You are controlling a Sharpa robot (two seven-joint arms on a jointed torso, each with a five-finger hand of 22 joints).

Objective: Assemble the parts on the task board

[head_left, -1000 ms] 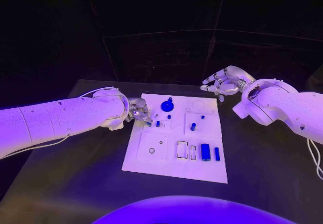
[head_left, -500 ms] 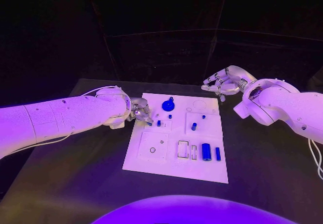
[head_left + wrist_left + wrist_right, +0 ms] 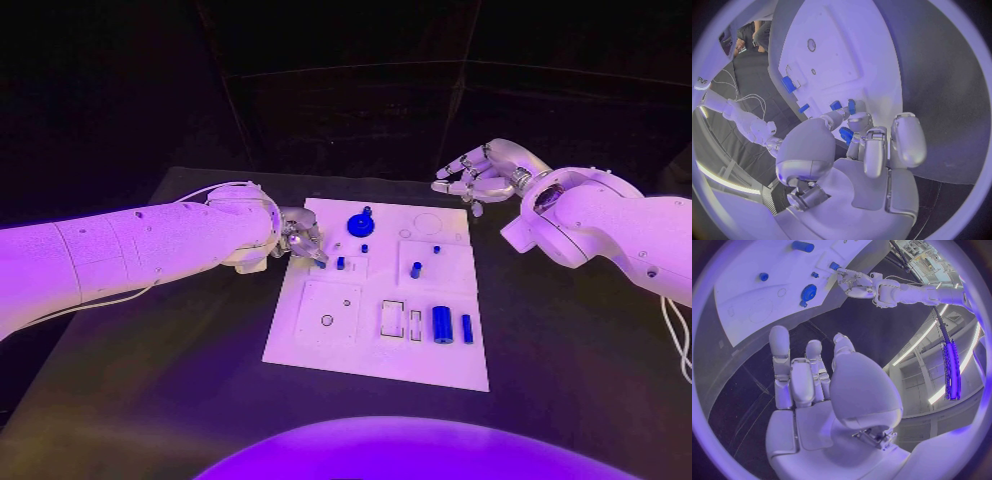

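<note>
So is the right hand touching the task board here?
Apart. In the head view the right hand hovers beyond the far right corner of the task board, fingers spread, dark table between them; the right wrist view shows the same gap.

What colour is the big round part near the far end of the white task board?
Blue. The round part stands out clearly against the white task board in the head view.
</note>
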